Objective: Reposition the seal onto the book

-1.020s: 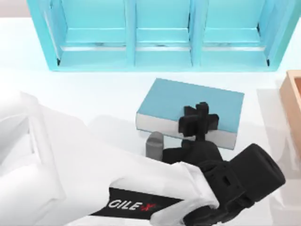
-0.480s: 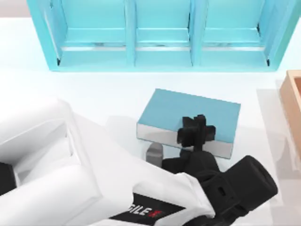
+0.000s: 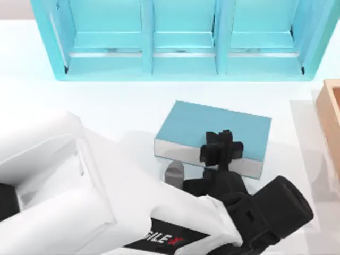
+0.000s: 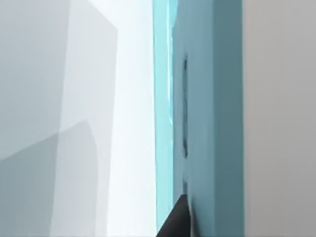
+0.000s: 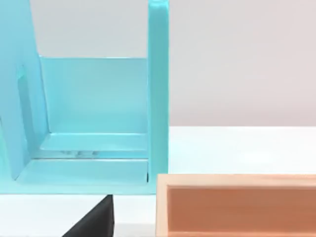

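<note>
The teal-blue book (image 3: 212,125) is held by my left gripper above the middle of the table, white page edges toward the front. My left gripper (image 3: 222,149) is a black shape over the book's front edge, reached in from the lower left by the big white arm. The seal is hidden. In the left wrist view a teal surface (image 4: 207,118) stands close by. A dark part of my right gripper (image 5: 94,222) shows in the right wrist view, facing the shelf.
A large light-blue shelf unit (image 3: 180,37) with compartments spans the back. A tan wooden box (image 3: 332,117) sits at the right edge, also in the right wrist view (image 5: 237,205). A small grey piece (image 3: 174,172) stands beside the book's front left.
Over the second, the book and my left gripper sit slightly nearer the table's front. The white left arm has swung higher at the left. Almost nothing moved in the last half second.
</note>
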